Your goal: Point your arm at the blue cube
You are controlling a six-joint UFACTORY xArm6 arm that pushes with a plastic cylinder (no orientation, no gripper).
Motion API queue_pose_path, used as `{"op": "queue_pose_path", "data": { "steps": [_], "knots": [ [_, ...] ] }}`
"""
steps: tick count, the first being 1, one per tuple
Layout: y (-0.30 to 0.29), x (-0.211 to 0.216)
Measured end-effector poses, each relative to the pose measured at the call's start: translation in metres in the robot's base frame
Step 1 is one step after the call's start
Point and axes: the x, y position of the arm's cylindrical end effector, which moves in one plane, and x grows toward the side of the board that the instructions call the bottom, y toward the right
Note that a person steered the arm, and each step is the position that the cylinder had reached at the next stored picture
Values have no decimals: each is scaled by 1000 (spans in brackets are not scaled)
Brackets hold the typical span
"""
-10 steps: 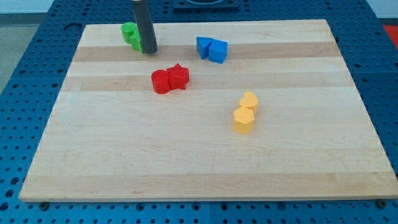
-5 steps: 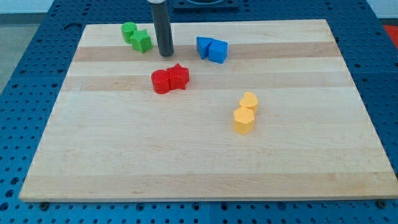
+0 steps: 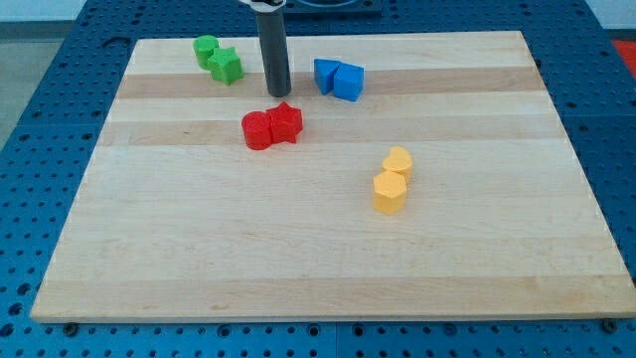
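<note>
The blue cube [image 3: 349, 81] sits near the view's top centre, touching a second blue block [image 3: 325, 74] on its left. My tip [image 3: 278, 92] rests on the board to the left of the blue pair, a short gap from them, and just above the red blocks. The dark rod rises straight up out of the view's top.
A red cylinder [image 3: 257, 130] and a red star-like block [image 3: 286, 122] touch each other just below my tip. Two green blocks [image 3: 207, 50] [image 3: 227, 67] lie at the top left. Two yellow blocks [image 3: 397, 162] [image 3: 390, 192] lie right of centre. The wooden board [image 3: 328, 268] lies on a blue perforated table.
My tip has slid to the right and slightly down, from beside the green blocks toward the blue pair. No block has moved.
</note>
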Motion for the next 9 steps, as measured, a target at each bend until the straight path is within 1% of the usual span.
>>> {"op": "queue_pose_path", "data": {
  "steps": [1, 3, 7, 9],
  "knots": [
    [6, 0],
    [8, 13],
    [71, 19],
    [82, 22]
  ]
}}
